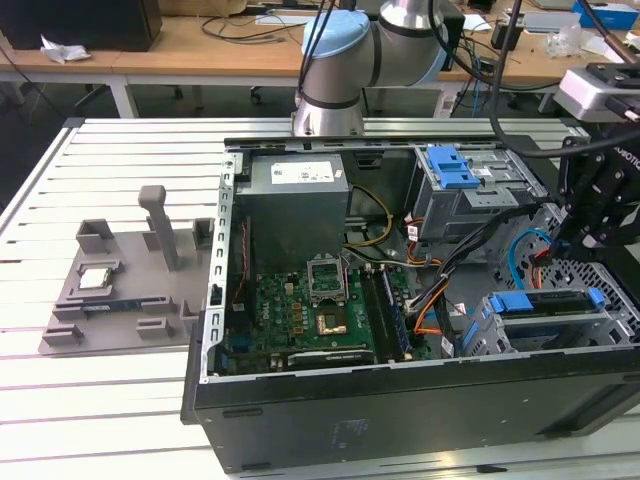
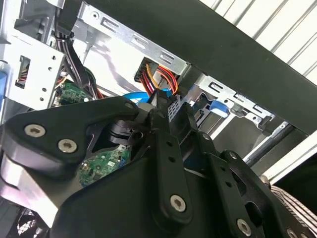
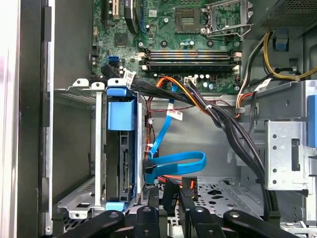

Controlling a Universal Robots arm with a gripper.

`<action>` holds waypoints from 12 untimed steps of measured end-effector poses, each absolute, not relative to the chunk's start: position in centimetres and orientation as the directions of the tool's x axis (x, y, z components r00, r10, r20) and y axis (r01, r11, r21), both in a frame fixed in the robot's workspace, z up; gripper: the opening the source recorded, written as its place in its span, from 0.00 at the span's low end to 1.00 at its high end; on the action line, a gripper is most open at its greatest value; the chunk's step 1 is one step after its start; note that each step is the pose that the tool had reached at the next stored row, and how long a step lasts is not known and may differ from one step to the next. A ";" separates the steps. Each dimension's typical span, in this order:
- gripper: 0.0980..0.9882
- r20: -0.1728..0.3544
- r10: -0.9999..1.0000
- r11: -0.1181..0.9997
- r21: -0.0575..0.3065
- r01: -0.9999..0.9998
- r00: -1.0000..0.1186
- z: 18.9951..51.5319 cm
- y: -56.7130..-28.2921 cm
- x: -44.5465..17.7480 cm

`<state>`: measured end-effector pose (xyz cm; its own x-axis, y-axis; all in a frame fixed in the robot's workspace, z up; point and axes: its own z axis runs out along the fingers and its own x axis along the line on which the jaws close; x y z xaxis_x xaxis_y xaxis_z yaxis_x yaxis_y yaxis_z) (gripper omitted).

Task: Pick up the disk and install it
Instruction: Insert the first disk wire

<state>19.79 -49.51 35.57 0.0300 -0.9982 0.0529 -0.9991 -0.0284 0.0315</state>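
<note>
Disk in its blue carrier stands on edge inside the metal drive cage of the open computer case; in the exterior view the same disk sits in the cage at the case's front corner, on the exterior view's right. Gripper hangs inside the case just beside the cage. Its fingers look close together around a black connector, but whether they really clamp it I cannot tell. A flat blue cable curls between the disk and the gripper. The motherboard lies well apart from it.
</note>
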 end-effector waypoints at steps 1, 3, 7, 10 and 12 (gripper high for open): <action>0.23 0.056 -0.998 -0.029 0.030 -0.999 0.031 35.7 -49.5 19.8; 0.23 0.063 -0.998 -0.030 0.029 -0.999 0.031 36.1 -49.3 19.8; 0.23 0.070 -0.997 -0.032 0.029 -0.999 0.034 36.4 -48.9 19.8; 0.23 0.073 -0.997 -0.033 0.029 -0.999 0.035 36.4 -47.8 19.8; 0.23 0.085 -0.996 -0.033 0.029 -0.999 0.035 36.4 -47.8 19.8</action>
<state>19.77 -47.82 36.36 0.0352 -0.9957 0.0852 -0.9990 -0.0328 0.0292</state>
